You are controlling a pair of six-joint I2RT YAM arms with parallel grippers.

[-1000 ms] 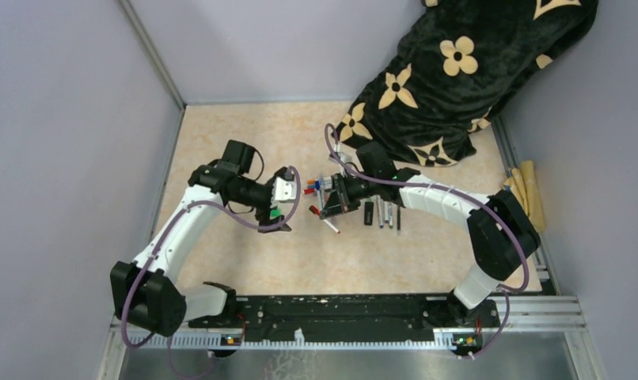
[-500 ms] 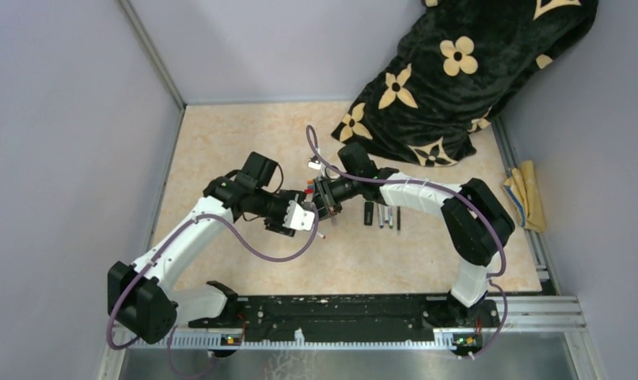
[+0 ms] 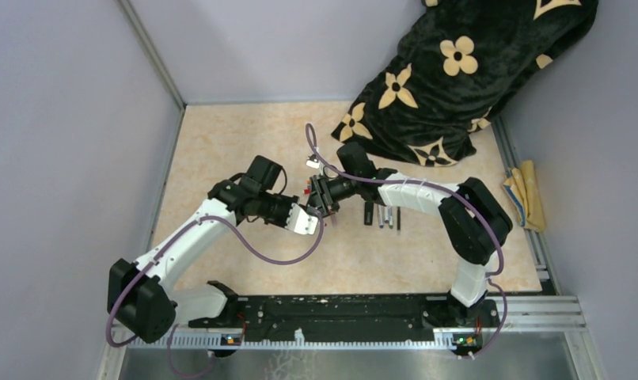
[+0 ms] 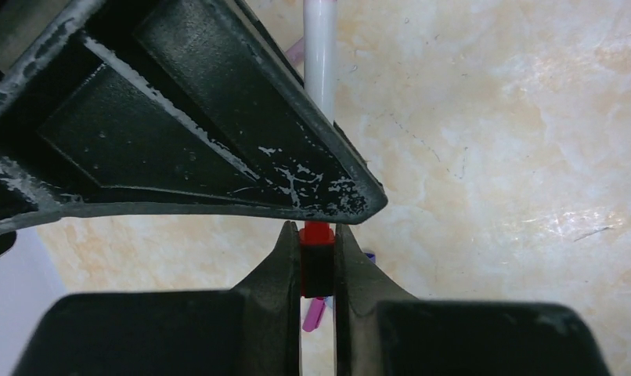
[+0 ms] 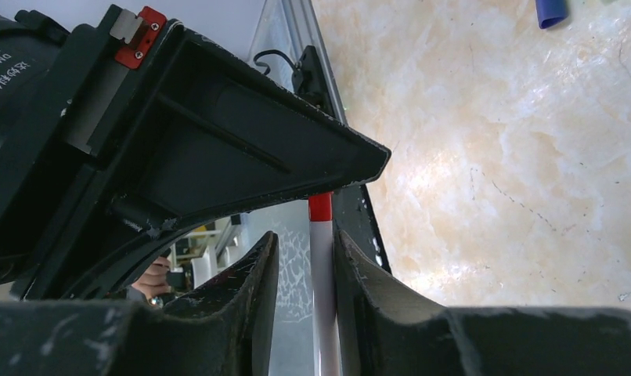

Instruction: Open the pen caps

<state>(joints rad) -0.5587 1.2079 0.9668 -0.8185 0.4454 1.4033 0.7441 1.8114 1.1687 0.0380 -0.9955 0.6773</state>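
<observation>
Both grippers meet above the middle of the table. My left gripper [image 3: 313, 221] [image 4: 319, 244] is shut on a red pen cap [image 4: 318, 233]. The pen's white barrel [image 4: 320, 70] runs away from the cap, behind the other gripper's black finger. In the right wrist view the same white pen [image 5: 322, 274], with a red band near its end, stands between the fingers of my right gripper [image 3: 324, 201] [image 5: 306, 244]. It lies against the right finger, with a gap on the left, so the jaws are open. Other pens [image 3: 385, 216] lie on the table to the right.
A purple cap [image 4: 315, 314] lies on the table under the left jaws. A blue cap [image 5: 550, 11] lies further off. A black flowered blanket [image 3: 458, 71] fills the back right corner. Yellow cloth [image 3: 526, 195] sits at the right edge.
The left arm came down to the pen and its jaws closed on the red cap. The right jaws, shut on the barrel before, have parted a little.
</observation>
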